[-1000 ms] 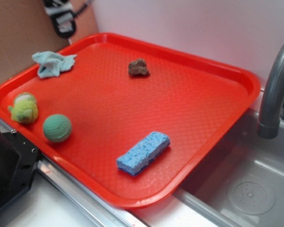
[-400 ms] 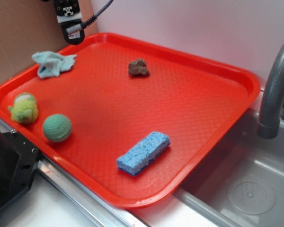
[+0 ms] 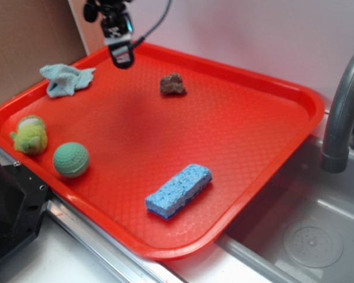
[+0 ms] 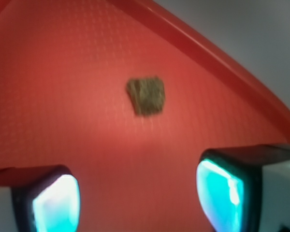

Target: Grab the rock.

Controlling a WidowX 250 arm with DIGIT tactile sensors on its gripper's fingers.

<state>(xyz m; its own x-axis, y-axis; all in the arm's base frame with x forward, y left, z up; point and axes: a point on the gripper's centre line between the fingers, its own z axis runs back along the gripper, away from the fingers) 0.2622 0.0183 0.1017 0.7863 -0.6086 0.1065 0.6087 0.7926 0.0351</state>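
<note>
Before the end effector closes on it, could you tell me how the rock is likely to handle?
The rock looks rigid and lumpy, so it probably won't deform or roll far. Its rough surface should grip well, though uneven faces might twist it between the fingers.

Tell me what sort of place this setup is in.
Probably a kitchen sink area, perhaps a mock one: a grey faucet stands over a sink basin with a drain, and a blue sponge lies on the red tray.

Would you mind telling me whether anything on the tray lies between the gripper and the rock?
Nothing visible does. The gripper hangs with its jaws open above bare tray, and the wrist view shows only red surface between it and the rock. The cloth lies off to the other side.
</note>
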